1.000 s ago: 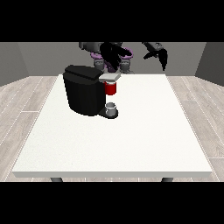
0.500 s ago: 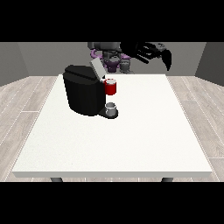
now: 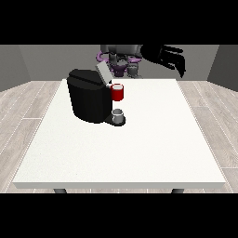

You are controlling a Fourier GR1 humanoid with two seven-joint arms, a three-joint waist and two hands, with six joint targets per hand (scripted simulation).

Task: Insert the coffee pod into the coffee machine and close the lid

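**Hand raised above the far right corner, coffee machine lid tilted open**

One hand is seen at the view's right, held high above the far edge of the counter, with nothing touched and nothing held. Its fingers are extended and hang slightly downward toward the right, so the hand is read as relaxed and open. The hand at the view's left cannot be made out; only the robot's body is seen behind the counter's far edge.

The coffee machine is set on the far left part of the counter, its front turned toward the view's right. Its lid is tilted up and back, with the long axis slanted toward the upper left. A red thing at the machine is seen at its front, upright. Below it, a grey thing is set on the machine's base; whether this is the pod cannot be told.

Wide bare counter is left along the near edge and the whole right side.
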